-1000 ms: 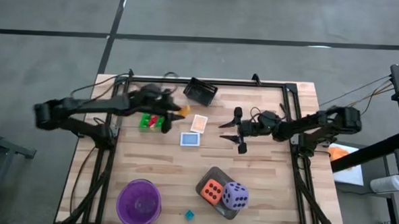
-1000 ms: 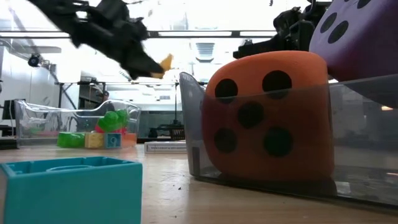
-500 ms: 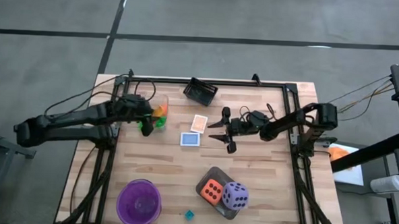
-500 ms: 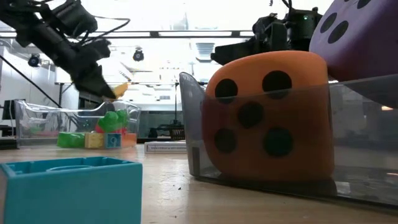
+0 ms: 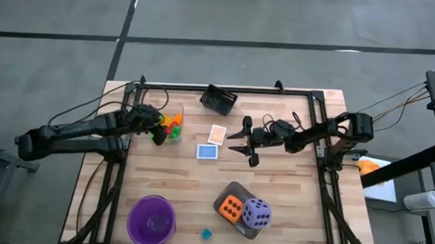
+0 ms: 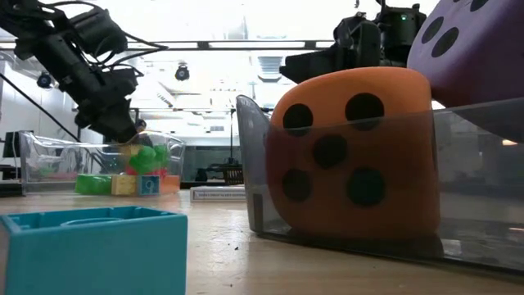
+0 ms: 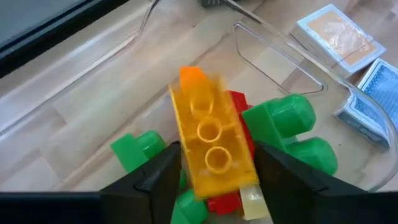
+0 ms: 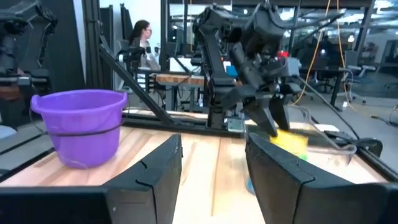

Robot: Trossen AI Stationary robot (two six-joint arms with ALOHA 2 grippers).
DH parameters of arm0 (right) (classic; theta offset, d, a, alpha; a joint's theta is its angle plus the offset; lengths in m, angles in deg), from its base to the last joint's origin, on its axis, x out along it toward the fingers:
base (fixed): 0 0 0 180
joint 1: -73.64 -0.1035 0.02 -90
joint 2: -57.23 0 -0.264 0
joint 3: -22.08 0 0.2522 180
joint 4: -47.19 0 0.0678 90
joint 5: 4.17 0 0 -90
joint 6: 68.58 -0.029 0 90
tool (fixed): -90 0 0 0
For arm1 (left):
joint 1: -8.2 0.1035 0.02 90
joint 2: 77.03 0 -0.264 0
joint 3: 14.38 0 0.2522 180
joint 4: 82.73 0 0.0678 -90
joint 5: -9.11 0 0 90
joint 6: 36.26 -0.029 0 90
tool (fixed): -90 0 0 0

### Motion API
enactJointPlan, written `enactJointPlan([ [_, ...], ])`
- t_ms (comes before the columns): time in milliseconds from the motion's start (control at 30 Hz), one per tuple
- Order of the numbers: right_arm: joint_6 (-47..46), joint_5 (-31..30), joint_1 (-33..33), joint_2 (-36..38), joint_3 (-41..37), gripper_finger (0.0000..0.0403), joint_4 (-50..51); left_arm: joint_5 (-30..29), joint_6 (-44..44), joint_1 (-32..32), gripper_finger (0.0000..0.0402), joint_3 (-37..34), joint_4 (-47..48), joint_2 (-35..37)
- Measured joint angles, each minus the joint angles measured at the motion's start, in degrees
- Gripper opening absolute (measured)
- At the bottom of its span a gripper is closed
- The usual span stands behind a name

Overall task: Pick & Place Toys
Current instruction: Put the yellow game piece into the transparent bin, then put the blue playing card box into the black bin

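High view: my left gripper (image 5: 161, 127) sits over the clear tray (image 5: 175, 108) at table's far left, opening to let go of a yellow block (image 5: 175, 122); my right gripper (image 5: 247, 142) hangs mid-table w/ fingers spread, nothing in them, just beside the two cards (image 5: 212, 142); grey tray (image 5: 224, 195) near front holds orange die (image 5: 231, 207) and purple die (image 5: 256, 212); purple bowl (image 5: 152, 221) looks empty; one teal block (image 5: 206, 232) lies loose on the table.

Low view: left gripper tip is down at the clear tray's rim; green and other blocks piled inside.

Left wrist view: yellow block being let go between my fingers (image 7: 152, 174), directly above the green blocks (image 7: 287, 121) and a red one; block tilts slightly.

Right wrist view: fingers wide apart, empty.

Judgement: step in hand is releasing the block into the clear tray; best to open only with it low and inside the walls, so it doesn't bounce off the pile; withdraw straight up.
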Motion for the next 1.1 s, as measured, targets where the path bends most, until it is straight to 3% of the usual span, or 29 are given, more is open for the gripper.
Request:
enactJointPlan([
  [367,0.0,-0.2,0.0,-0.1,0.0,0.0172,2.7,1.8,1.6,-0.5,0.028,5.3,1.7,0.2],
  [667,0.2,-5.0,0.0,-0.1,6.0,0.0178,19.5,7.6,-9.8,-6.3,0.0285,4.5,-17.3,0.3],
  [800,0.2,-4.9,-0.1,-0.1,11.5,0.0225,29.2,7.7,-13.2,-8.0,0.0285,3.8,-20.5,0.3],
  [1033,2.6,-5.0,-0.8,-0.1,24.3,0.0369,55.7,7.8,-17.0,-8.4,0.0285,3.5,-21.7,0.5],
  [1100,3.5,-5.5,-1.2,-0.2,27.6,0.0392,61.9,7.8,-18.3,-8.3,0.0285,3.8,-22.1,1.1],
])
